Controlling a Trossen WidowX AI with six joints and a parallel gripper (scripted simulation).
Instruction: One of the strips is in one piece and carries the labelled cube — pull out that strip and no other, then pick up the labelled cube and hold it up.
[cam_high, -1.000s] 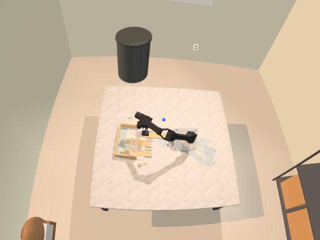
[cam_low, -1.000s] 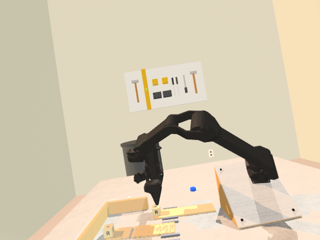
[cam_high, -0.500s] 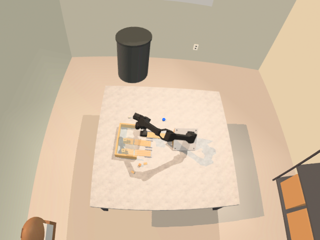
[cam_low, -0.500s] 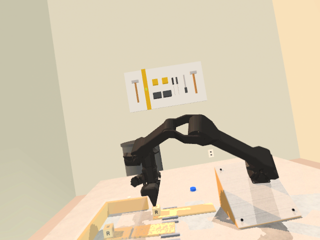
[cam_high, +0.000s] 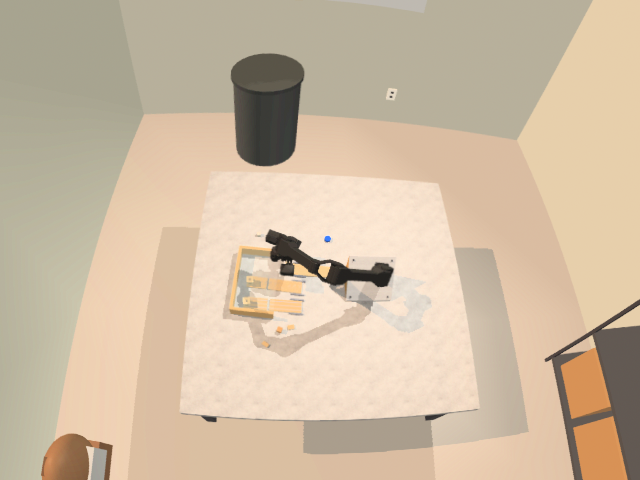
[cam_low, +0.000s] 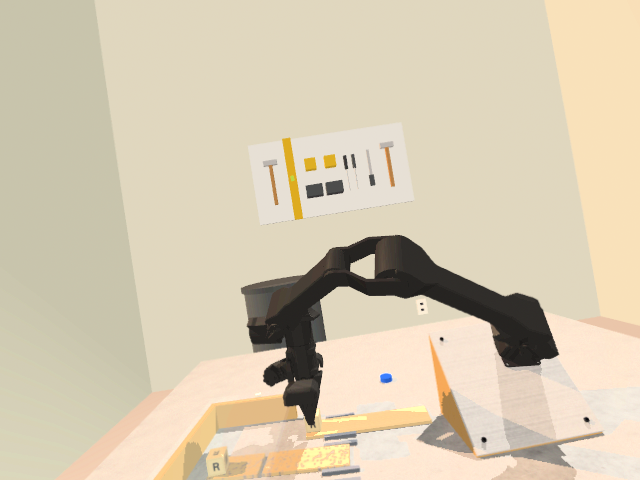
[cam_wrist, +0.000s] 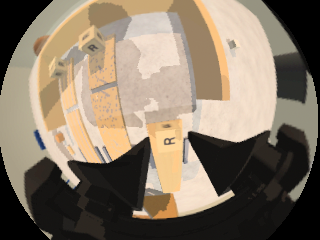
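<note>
My gripper (cam_high: 286, 269) (cam_low: 310, 417) (cam_wrist: 168, 138) points straight down over the far end of a long, unbroken wooden strip (cam_low: 382, 417) (cam_wrist: 167, 176) that lies drawn out of the wooden tray frame (cam_high: 235, 284) (cam_low: 248, 410) (cam_wrist: 214, 47). The labelled cube (cam_low: 313, 425) (cam_wrist: 170, 139), pale with an "R", sits on that strip between my fingers. The fingers are partly closed around it, with a small gap on each side. Two other strips (cam_high: 281, 285) (cam_high: 281, 305) lie in the tray, each in pieces, each with a cube (cam_high: 251, 281) (cam_high: 247, 301) (cam_low: 216, 462) at its far end.
The arm's base stands on a tilted grey plate (cam_high: 361, 295) (cam_low: 516, 397) to the right. A small blue disc (cam_high: 327, 238) (cam_low: 385, 378) lies behind the strips. Small wooden bits (cam_high: 279, 329) (cam_high: 265, 343) lie in front of the tray. A dark bin (cam_high: 266, 108) stands beyond the table.
</note>
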